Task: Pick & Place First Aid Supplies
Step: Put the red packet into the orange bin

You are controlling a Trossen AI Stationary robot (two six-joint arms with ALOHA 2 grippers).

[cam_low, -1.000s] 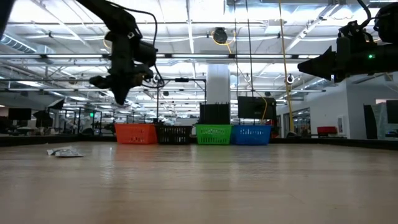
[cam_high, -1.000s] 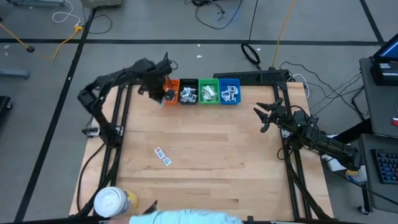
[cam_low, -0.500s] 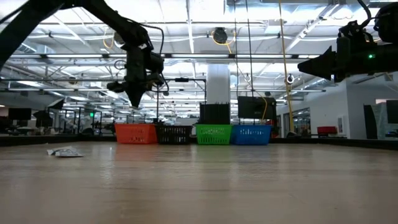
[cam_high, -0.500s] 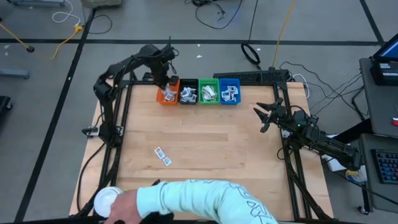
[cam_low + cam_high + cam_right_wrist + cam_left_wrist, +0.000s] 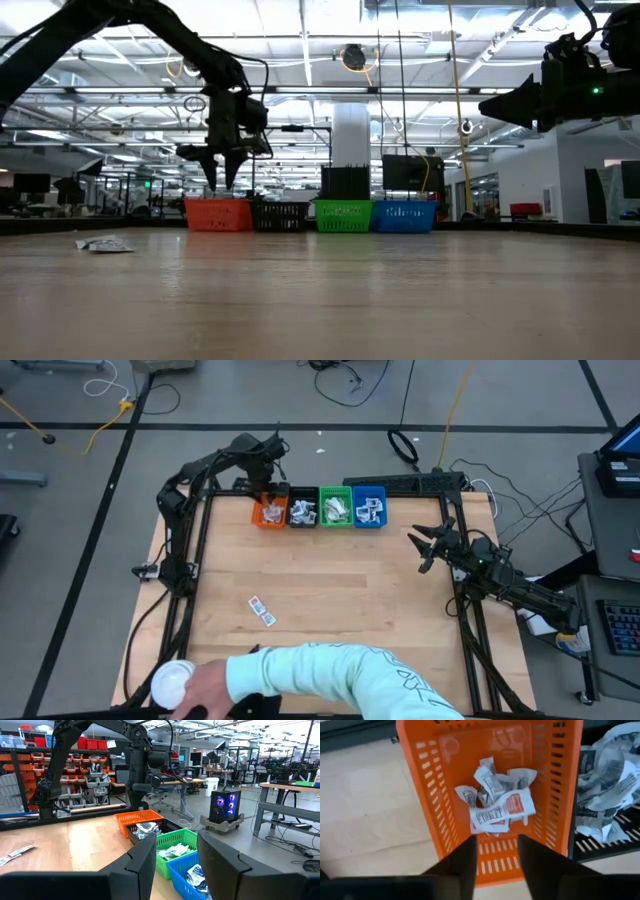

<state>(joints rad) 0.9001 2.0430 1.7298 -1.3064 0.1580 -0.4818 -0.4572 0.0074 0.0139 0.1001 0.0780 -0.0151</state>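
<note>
My left gripper (image 5: 497,865) hangs over the orange bin (image 5: 490,795), fingers pointing down and open, nothing between them. Several white printed packets (image 5: 495,800) lie heaped on the bin's floor. In the high view this gripper (image 5: 268,490) is at the far left end of the row of bins. Two more packets (image 5: 262,610) lie flat on the table left of its middle, also seen in the low view (image 5: 103,244). My right gripper (image 5: 420,550) waits open and empty at the table's right side, raised, pointing toward the left.
Black (image 5: 302,510), green (image 5: 335,508) and blue (image 5: 369,508) bins holding packets stand in a row right of the orange one at the far edge. A person's pale green sleeve (image 5: 330,685) reaches along the near edge, the hand at a white-lidded tub (image 5: 172,682).
My left gripper has moved toward the table's right and far edge, from beside the orange bin to above it, sunk a little, and opened. A person's arm has reached in along the near edge toward the tub at the near left corner.
</note>
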